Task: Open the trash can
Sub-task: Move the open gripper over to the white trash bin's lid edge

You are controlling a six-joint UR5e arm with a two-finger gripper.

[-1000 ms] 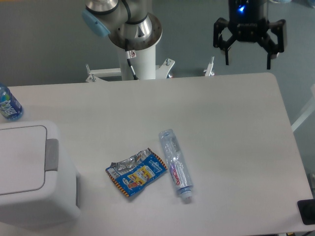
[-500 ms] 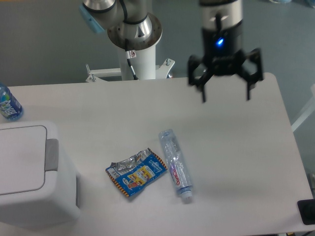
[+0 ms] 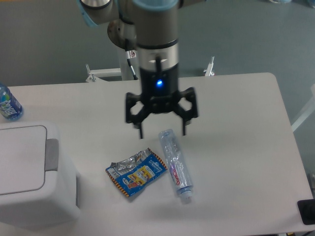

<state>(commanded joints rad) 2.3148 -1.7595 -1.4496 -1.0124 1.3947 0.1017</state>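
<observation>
Large white boxy plastic trash can [image 3: 34, 177] sits at near-left table corner, cut by left frame edge, flat lid down, grey push strip [image 3: 51, 154] on its right side; crumpled blue foil snack wrapper [image 3: 136, 172] and clear plastic bottle lying flat [image 3: 175, 164] mid-table, close beside each other. Black two-finger gripper [image 3: 162, 132] hangs above bottle's far end, jaws spread wide, empty, well apart from can; bare white table [image 3: 236, 123] stretches right; blue-labelled bottle [image 3: 8, 104] at far-left edge.
</observation>
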